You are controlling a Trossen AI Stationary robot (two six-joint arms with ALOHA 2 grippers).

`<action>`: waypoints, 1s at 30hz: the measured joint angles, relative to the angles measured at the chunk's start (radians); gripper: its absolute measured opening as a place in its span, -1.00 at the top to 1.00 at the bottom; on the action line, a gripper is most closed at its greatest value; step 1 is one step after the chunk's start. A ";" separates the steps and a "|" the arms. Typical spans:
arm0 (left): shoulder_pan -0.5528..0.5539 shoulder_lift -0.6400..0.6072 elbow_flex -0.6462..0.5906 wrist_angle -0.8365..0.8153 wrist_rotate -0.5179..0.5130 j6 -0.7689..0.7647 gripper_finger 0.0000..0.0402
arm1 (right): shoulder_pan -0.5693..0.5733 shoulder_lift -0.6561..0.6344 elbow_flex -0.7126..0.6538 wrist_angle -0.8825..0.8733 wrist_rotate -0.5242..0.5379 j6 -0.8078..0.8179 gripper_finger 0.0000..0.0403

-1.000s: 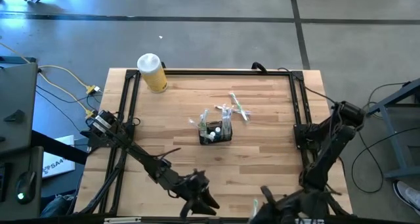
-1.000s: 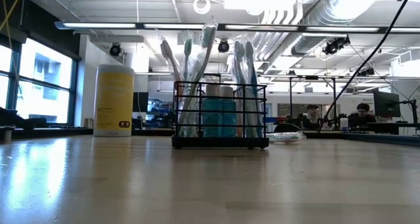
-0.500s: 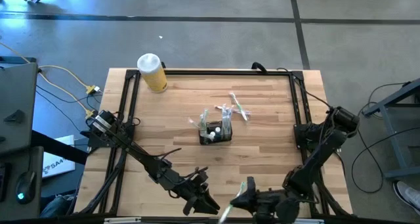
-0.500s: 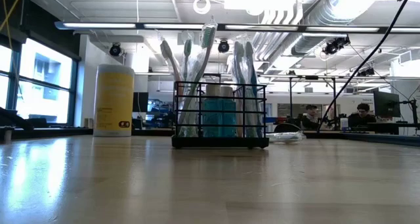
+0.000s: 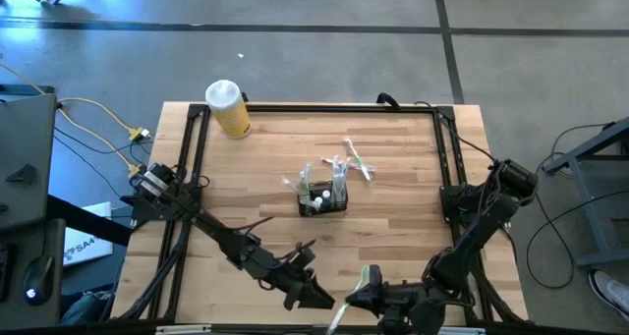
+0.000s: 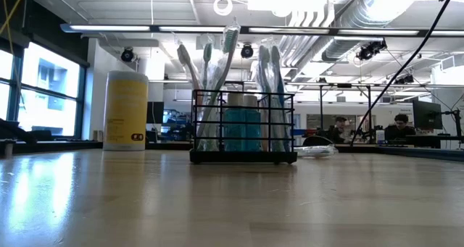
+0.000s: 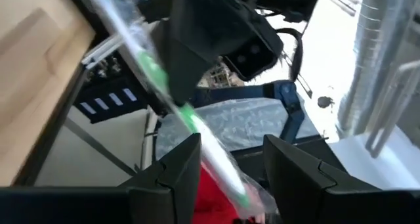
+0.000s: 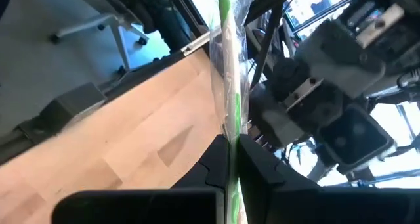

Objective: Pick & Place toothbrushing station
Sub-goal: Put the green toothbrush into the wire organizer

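Observation:
The black mesh caddy (image 5: 324, 198) stands on its base at the table's middle, with toothbrushes upright in it; it also shows in the low view (image 6: 243, 127). My right gripper (image 5: 362, 298) is at the near edge, shut on a wrapped green-and-white toothbrush (image 5: 369, 276). My left gripper (image 5: 314, 297) faces it from the left and is open. In the left wrist view its fingers (image 7: 170, 178) stand on either side of the toothbrush (image 7: 190, 119); I cannot tell whether they touch it. My right gripper pinches the wrapped toothbrush (image 8: 230, 129) between its two fingers, partway along its length. The fingers come about level from the table's right. The toothbrush is lifted clear of the table and slants, one end out past the fingers toward my left gripper.
A yellow cylinder with a white lid (image 5: 228, 109) stands at the far left corner. Several loose wrapped toothbrushes (image 5: 356, 160) lie just beyond the caddy. A black frame (image 5: 192, 158) runs along the table's left, far and right sides.
My right gripper has gone toward the table's left along the near edge with the toothbrush, which has turned and now reaches in between my left gripper's fingers. My left gripper has shifted a little toward it.

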State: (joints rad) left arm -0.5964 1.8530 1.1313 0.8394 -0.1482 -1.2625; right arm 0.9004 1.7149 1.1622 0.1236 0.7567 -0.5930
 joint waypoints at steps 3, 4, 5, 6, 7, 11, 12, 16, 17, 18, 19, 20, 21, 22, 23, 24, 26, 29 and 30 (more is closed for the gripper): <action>0.018 0.000 0.000 -0.015 0.000 -0.013 0.21 | -0.007 0.000 0.000 0.000 0.002 -0.034 0.96; 0.023 0.000 0.000 -0.015 0.000 -0.022 0.21 | -0.010 0.000 0.000 0.000 0.007 -0.046 0.96; 0.026 0.000 0.001 -0.020 0.000 -0.029 0.21 | -0.014 0.000 0.000 -0.001 0.011 -0.057 0.96; 0.030 0.000 0.001 -0.031 0.000 -0.033 0.21 | -0.020 0.000 0.000 -0.002 0.017 -0.066 0.96; 0.031 0.000 0.001 -0.040 0.000 -0.033 0.21 | -0.026 0.000 0.000 -0.006 0.025 -0.072 0.96; 0.027 0.000 0.000 -0.057 0.011 -0.038 0.21 | -0.060 0.000 0.000 -0.014 0.021 -0.092 0.96; 0.027 0.000 0.000 -0.065 0.014 -0.046 0.21 | -0.068 0.000 0.000 -0.017 0.025 -0.093 0.96; 0.027 0.000 0.000 -0.094 0.013 -0.053 0.21 | -0.101 0.000 0.000 -0.041 0.019 -0.092 0.96; 0.027 0.000 0.000 -0.105 0.014 -0.052 0.21 | -0.105 0.002 0.000 -0.044 0.018 -0.092 0.96; 0.026 0.000 0.000 -0.110 0.015 -0.052 0.21 | -0.112 0.006 0.000 -0.044 0.013 -0.092 0.96; 0.025 0.000 0.000 -0.115 0.015 -0.052 0.21 | -0.116 0.009 0.000 -0.043 0.007 -0.093 0.96; 0.026 0.000 0.000 -0.117 0.015 -0.052 0.21 | -0.116 0.010 0.000 -0.044 0.005 -0.094 0.96; 0.027 0.000 0.000 -0.118 0.020 -0.052 0.21 | -0.116 0.010 0.000 -0.045 0.004 -0.094 0.96; 0.027 0.000 0.000 -0.124 0.023 -0.052 0.21 | -0.116 0.010 0.000 -0.045 -0.002 -0.090 0.96; 0.027 0.000 0.000 -0.131 0.025 -0.051 0.21 | -0.117 0.010 0.000 -0.047 -0.014 -0.085 0.96; 0.027 0.000 0.000 -0.139 0.025 -0.046 0.21 | -0.118 0.010 0.000 -0.049 -0.024 -0.083 0.96; 0.027 0.000 0.000 -0.144 0.033 -0.022 0.21 | -0.116 0.011 0.000 -0.050 -0.013 -0.081 0.96; 0.026 0.000 0.000 -0.161 0.034 0.007 0.22 | -0.115 0.011 0.000 -0.051 -0.016 -0.069 0.95; 0.026 0.000 0.000 -0.165 0.034 0.022 0.25 | -0.115 0.011 0.000 -0.056 -0.017 -0.058 0.94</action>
State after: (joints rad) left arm -0.5705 1.8530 1.1316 0.6743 -0.1143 -1.2404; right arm 0.7853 1.7260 1.1625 0.0671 0.7401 -0.6508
